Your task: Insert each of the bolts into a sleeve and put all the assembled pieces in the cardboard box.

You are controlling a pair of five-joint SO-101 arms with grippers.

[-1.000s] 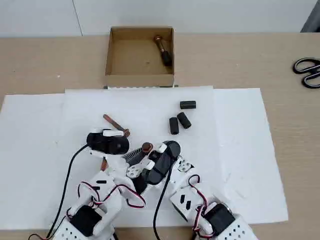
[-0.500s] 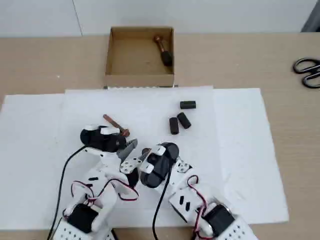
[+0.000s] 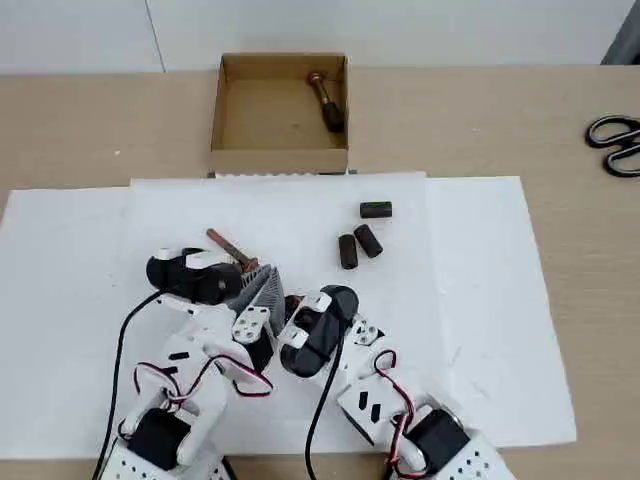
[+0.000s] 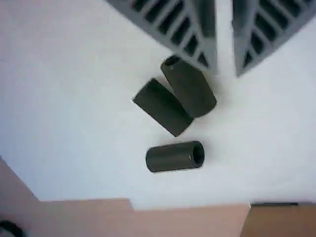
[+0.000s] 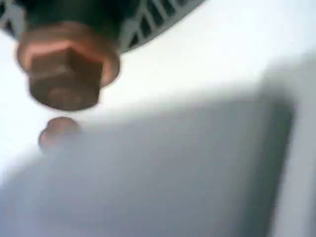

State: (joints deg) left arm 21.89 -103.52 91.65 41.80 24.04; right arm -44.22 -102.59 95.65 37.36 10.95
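While the right gripper (image 3: 290, 303) clamps a bolt (image 5: 66, 74) near centre | left gripper (image 4: 224, 66) narrowly parted, empty, aimed at sleeves (image 4: 187, 88) far right | risk: arms crowd, a knock frees the bolt; touching sleeves may roll | box (image 3: 280, 160) far

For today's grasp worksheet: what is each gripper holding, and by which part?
Right gripper holds a copper bolt, gripped behind its head, which sticks out free. Left gripper is open, holding nothing.

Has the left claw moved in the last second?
Yes. The left claw crept, aimed at the loose black sleeves lying on white paper.
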